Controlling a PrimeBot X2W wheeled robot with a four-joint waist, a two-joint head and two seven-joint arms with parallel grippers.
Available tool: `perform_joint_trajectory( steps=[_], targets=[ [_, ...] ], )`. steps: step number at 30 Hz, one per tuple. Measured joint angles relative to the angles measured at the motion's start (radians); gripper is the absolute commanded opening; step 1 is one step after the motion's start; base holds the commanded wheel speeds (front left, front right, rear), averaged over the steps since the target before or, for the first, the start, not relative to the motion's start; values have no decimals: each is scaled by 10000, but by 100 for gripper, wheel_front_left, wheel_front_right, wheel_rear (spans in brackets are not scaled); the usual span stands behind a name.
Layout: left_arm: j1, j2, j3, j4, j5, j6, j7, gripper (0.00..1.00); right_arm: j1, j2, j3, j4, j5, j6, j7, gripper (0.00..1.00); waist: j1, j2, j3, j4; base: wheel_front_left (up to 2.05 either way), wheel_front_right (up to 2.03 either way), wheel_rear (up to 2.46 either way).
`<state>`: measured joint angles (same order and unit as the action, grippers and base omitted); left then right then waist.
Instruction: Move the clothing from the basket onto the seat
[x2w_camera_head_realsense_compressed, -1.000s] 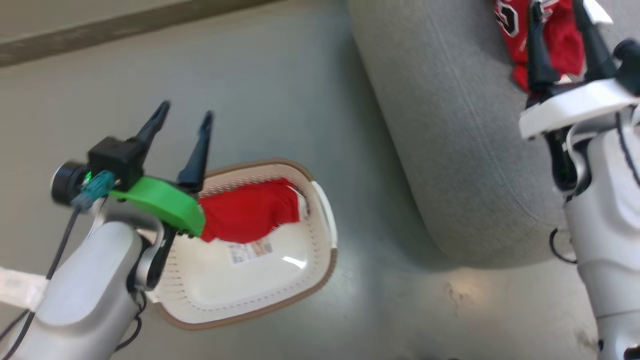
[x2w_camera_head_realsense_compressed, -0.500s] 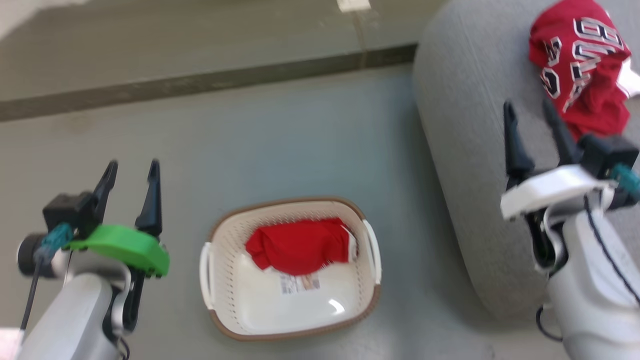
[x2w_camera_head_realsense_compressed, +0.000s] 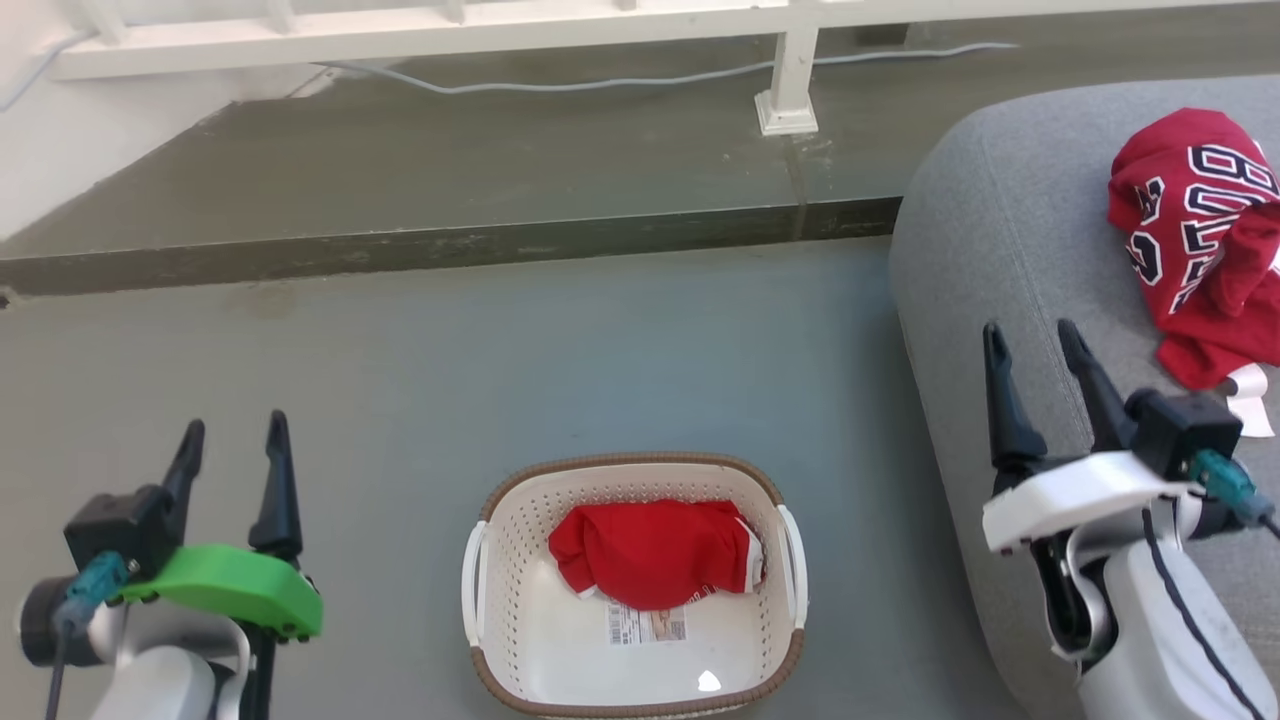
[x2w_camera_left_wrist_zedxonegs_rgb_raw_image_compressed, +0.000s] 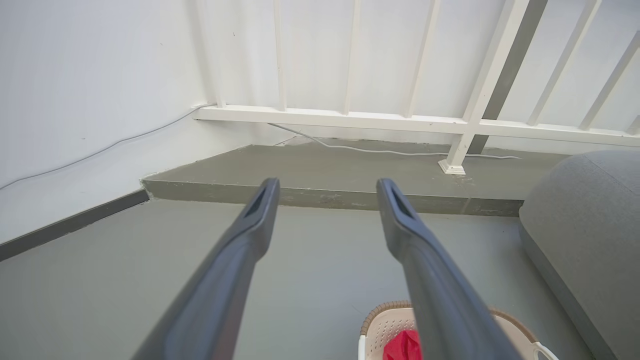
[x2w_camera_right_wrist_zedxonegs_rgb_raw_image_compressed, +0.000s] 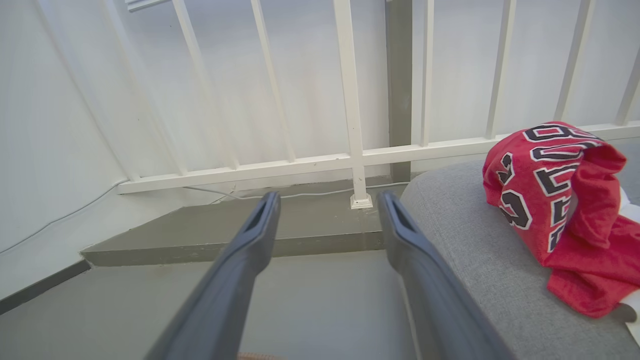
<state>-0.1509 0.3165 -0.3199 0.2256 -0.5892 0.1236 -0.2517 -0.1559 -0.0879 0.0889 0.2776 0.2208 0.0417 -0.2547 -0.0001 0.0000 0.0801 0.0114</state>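
A cream basket with a brown rim stands on the floor at the bottom centre. Inside it lies a plain red garment, bunched up. A red jersey with black numerals lies crumpled on the grey seat at the right. My left gripper is open and empty, left of the basket. Over the seat's left side, my right gripper is open and empty, short of the jersey. The left wrist view catches the basket's rim beyond its open fingers; the right wrist view has the jersey at right.
A raised grey step crosses the floor behind the basket. A white railing with a post and a cable runs along the back. A white wall stands at the far left.
The head camera has swung up and levelled, so the whole picture shifted. The right gripper has drawn back from over the jersey. The left gripper now stands clear of the basket.
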Motion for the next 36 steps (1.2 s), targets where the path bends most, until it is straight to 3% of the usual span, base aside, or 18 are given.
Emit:
perform_joint_trajectory(
  steps=[13,36],
  targets=[
    [744,-439,476,-846,604,2,0,100,989,257,136,-802,104,-190,0,100,0,0,111,-168,0,0,0],
    [1119,-771,671,-1365,1202,-2,0,100,1258,291,153,-1530,105,-424,0,100,0,0,368,-327,0,0,0]
  ],
)
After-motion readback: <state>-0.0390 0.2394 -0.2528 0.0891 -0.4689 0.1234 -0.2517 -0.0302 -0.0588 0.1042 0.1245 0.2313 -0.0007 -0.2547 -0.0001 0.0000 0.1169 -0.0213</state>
